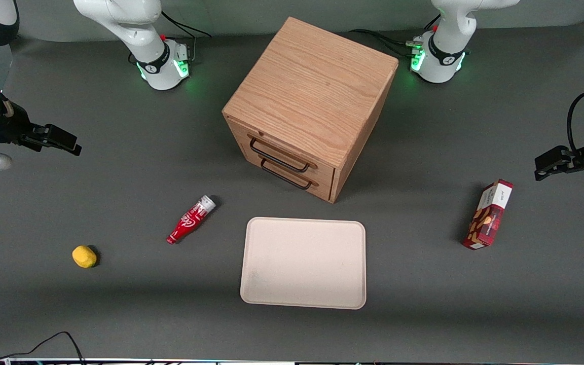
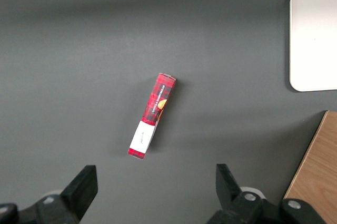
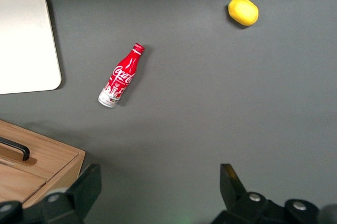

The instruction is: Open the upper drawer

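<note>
The cube-shaped oak cabinet stands mid-table. Its two drawers face the front camera at an angle, and both are shut. The upper drawer carries a thin black wire handle; the identical lower drawer sits under it. My right gripper hangs open and empty above the table toward the working arm's end, well apart from the cabinet. In the right wrist view its fingers stand wide apart around the gripper's middle, over bare table. A cabinet corner with one end of a black handle also shows there.
A cream tray lies nearer the front camera than the cabinet. A red cola bottle lies on its side beside the tray. A yellow lemon lies toward the working arm's end. A red snack box lies toward the parked arm's end.
</note>
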Robot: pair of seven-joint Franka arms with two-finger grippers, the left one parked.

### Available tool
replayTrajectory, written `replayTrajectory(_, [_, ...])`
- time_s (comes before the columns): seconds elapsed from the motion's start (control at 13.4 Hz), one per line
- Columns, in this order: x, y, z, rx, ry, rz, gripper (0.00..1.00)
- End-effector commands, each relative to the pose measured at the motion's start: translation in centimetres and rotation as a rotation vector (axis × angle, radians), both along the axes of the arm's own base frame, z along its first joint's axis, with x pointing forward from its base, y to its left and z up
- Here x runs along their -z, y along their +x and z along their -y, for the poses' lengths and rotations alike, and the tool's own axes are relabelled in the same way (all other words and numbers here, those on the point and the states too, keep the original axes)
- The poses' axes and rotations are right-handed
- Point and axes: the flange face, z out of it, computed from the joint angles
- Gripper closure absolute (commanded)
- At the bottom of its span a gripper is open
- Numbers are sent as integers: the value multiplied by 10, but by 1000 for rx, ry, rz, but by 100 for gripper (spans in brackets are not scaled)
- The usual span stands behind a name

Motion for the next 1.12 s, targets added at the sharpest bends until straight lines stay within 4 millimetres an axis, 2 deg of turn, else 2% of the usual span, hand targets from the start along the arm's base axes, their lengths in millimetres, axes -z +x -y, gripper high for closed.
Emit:
replayTrajectory(0.0, [-1, 1, -7, 9, -11, 7, 0])
replayTrajectory(0.3, [2, 13, -13, -30, 11, 15, 0])
replayTrajectory(0.37, [-4, 22, -31, -69, 23, 32, 0])
replayTrajectory(0.52, [-9, 33, -81, -159, 45, 44, 0])
replayTrajectory(0.6, [-6, 37, -114, -220, 60, 40, 0])
replayTrajectory(0.74, [15, 48, -166, -320, 111, 12, 0])
replayTrajectory(0.89, [27, 61, -201, -387, 171, 4, 0])
replayTrajectory(1.04, [48, 60, -244, -499, 198, -20, 0])
